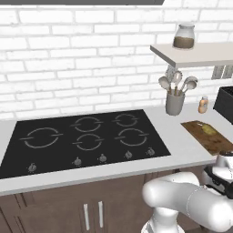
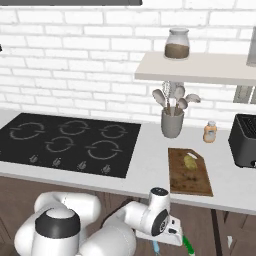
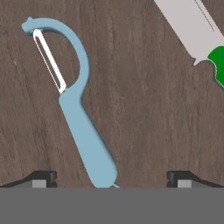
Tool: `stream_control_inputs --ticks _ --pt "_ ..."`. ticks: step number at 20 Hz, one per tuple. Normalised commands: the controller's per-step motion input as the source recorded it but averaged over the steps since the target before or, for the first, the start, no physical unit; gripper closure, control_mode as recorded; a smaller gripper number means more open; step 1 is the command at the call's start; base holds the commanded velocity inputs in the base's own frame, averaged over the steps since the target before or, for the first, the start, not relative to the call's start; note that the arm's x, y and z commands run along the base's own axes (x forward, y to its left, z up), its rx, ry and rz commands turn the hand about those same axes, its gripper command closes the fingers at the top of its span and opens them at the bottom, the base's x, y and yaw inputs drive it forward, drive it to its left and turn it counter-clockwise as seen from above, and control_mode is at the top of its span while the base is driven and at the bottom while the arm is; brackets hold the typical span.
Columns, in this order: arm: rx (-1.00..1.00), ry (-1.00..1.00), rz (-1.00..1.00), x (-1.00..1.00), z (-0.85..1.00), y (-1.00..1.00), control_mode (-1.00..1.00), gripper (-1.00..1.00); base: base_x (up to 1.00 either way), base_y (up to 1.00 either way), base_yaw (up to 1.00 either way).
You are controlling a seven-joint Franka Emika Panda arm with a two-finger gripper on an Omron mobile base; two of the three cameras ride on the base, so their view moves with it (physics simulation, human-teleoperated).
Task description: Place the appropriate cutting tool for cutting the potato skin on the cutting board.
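Gripper spread wide, holding nothing — light-blue peeler fills the hand view's left half on dark wood, green-handled knife at upper right.

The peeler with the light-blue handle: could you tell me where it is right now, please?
In the hand view, the peeler lies on a dark wood-grain surface, between the open gripper fingertips and nearer the left one, with the green-handled knife at upper right.
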Motion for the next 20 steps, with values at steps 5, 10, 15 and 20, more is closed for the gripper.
stream_control_inputs --ticks 5,10,15,20 --pt "0.00 -0.01 0.02 0.16 -0.13 0.00 -1.00 -1.00 0.00 0.00 0.00" --pt "0.00 0.00 0.04 0.20 -0.06 0.00 -1.00 -1.00 0.00 0.00 0.00" --pt "0.00 0.00 0.02 0.06 -0.15 0.02 -1.00 -1.00 0.00 0.00 0.00" --pt "0.00 0.00 0.00 -0.04 -0.25 0.04 -1.00 1.00 0.00 0.00 0.00"
